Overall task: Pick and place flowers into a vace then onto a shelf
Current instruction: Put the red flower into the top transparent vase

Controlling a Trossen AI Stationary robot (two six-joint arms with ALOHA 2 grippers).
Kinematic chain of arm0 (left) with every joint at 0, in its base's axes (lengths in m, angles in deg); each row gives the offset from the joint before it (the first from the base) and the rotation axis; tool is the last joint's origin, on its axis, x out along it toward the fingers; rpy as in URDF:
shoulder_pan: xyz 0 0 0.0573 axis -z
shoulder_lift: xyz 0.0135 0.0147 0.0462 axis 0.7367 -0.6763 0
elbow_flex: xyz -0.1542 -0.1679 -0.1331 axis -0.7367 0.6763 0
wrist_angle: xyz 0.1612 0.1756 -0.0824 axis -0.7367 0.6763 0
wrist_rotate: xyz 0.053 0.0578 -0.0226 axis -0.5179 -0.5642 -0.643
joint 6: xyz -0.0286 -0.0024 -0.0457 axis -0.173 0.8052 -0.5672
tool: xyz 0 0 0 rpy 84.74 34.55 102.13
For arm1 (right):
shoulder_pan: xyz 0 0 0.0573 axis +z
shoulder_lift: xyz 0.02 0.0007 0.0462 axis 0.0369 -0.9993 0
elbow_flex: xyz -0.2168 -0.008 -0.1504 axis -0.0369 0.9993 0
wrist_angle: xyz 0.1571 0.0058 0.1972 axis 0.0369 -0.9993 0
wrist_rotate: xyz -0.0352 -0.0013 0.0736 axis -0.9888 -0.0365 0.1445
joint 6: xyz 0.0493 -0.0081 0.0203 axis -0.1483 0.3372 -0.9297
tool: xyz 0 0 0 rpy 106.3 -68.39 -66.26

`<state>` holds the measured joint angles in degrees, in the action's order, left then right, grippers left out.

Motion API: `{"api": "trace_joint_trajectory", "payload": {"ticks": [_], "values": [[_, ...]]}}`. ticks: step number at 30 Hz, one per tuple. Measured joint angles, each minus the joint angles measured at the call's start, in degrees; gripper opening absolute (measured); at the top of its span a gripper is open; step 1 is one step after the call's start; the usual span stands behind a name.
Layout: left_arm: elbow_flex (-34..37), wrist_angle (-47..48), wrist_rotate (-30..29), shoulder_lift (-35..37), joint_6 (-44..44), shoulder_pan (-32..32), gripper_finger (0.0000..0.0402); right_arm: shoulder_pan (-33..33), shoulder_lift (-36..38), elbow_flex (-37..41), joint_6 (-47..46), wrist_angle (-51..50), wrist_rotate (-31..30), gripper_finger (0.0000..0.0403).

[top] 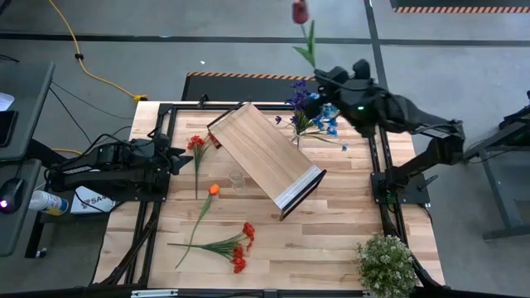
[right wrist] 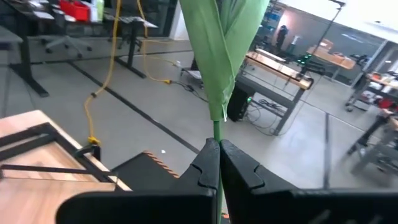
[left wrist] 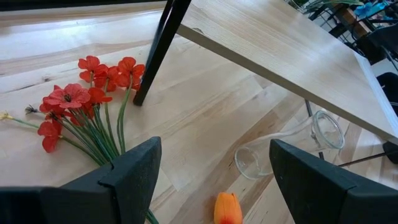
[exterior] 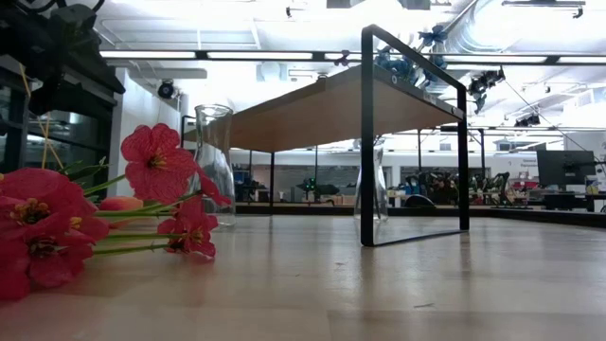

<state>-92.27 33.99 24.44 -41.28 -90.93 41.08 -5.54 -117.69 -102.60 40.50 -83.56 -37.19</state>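
Stem (right wrist: 216, 134) in right claw (right wrist: 219, 163)

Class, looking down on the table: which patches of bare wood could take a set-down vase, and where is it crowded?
Free: the near strip between the red flowers and the potted plant, below the shelf. Crowded: the left side, with red blooms, the orange flower and a glass vase; the far right corner holds blue flowers.

Both arms are matte black, jointed links on black frames, the left arm (top: 108, 165) ending in broad flat wedge-shaped fingers (left wrist: 127, 180), the right arm (top: 406, 112) showing a small green light and notched black fingers (right wrist: 242, 171).
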Motion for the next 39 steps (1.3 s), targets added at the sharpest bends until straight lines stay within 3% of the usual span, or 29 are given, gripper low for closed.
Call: {"api": "trace_joint_trajectory", "payload": {"ticks": [7,20,39], "values": [[0.0,0.0,0.0,0.0,0.0,0.0,0.0333,-1.5,-3.3,0.0,-1.5,2.6,-1.1,0.0],[0.0,0.0,0.1,0.0,0.0,0.0,0.0333,-1.5,-2.5,0.0,-7.2,0.8,-0.9,0.0],[0.0,0.0,0.2,0.0,1.5,0.0,0.0333,3.9,-2.5,0.0,-1.7,3.2,-6.3,0.0]]}}
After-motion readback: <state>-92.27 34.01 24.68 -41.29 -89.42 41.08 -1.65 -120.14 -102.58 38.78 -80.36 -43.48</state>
